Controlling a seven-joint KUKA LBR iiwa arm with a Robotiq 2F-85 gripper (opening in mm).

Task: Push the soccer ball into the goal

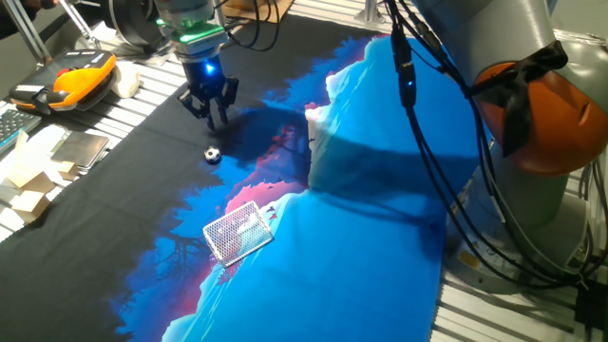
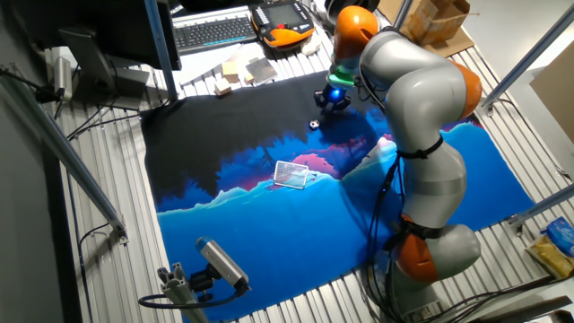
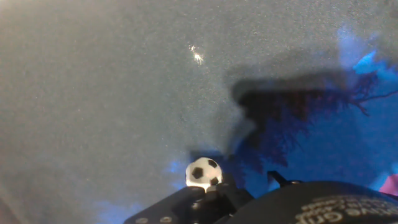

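Observation:
The soccer ball (image 1: 212,155) is tiny, white with black patches, and lies on the black part of the mat. My gripper (image 1: 215,118) hovers just behind it, farther from the goal, with its fingers close together and nothing between them. The goal (image 1: 237,231), a small white mesh box, sits on the mat's pink and blue area, well in front of the ball. In the other fixed view the gripper (image 2: 332,101), the ball (image 2: 314,124) and the goal (image 2: 291,174) form a rough line. In the hand view the ball (image 3: 204,172) lies just past my gripper (image 3: 214,193).
A printed black and blue mat (image 1: 361,237) covers the table. A keyboard (image 2: 215,31), an orange pendant (image 1: 81,81) and small cardboard pieces (image 1: 33,185) lie beyond the mat's far edge. The arm's cables (image 1: 427,142) hang over the blue side.

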